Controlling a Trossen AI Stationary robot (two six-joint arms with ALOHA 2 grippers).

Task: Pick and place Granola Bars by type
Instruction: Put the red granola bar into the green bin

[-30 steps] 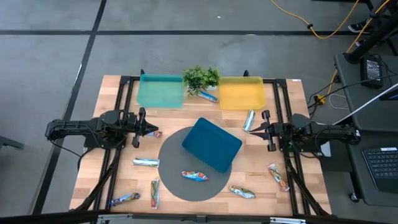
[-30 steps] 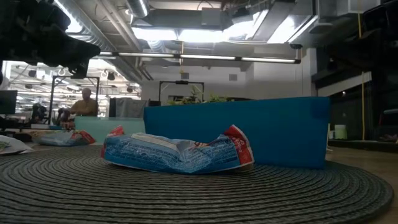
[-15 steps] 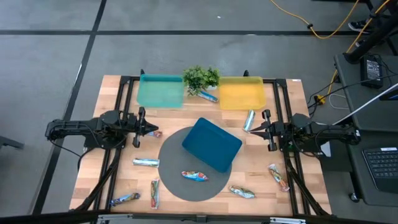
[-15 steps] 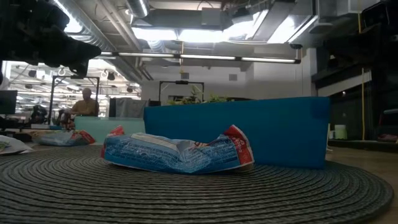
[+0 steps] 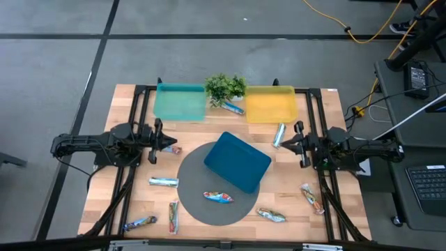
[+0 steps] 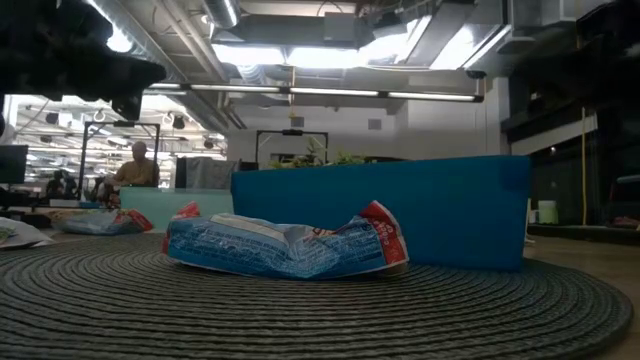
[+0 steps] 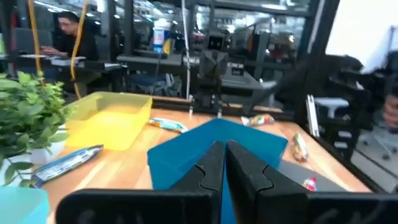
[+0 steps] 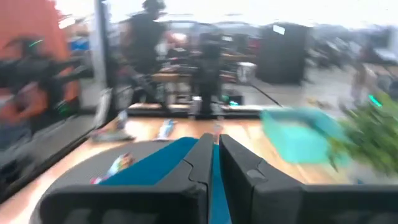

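Several foil-wrapped granola bars lie flat and scattered on the table: one (image 5: pixel 218 197) on the round grey mat (image 5: pixel 195 209), one (image 5: pixel 164 182) at the mat's left edge, and others near the front (image 5: pixel 270 215) and right (image 5: pixel 313 198). One bar (image 5: pixel 279 134) lies just past my right gripper (image 5: pixel 281 143), and one (image 5: pixel 173 149) lies under the tip of my left gripper (image 5: pixel 168 144). Both grippers point level toward the table's middle, above the table, shut with nothing in them. The wrist views show the left fingers (image 7: pixel 214 165) and the right fingers (image 8: pixel 205 155) closed together.
A blue tray (image 5: pixel 237 162) rests on the mat's far part. A teal tray (image 5: pixel 180 102) and a yellow tray (image 5: pixel 270 103) stand at the far edge with a small green plant (image 5: pixel 224 87) between them; a bar (image 5: pixel 233 107) lies by the plant. People sit in the room beyond.
My right gripper has rolled a little at the wrist while moving up slightly; its wrist view is blurred. No bar or tray has moved.
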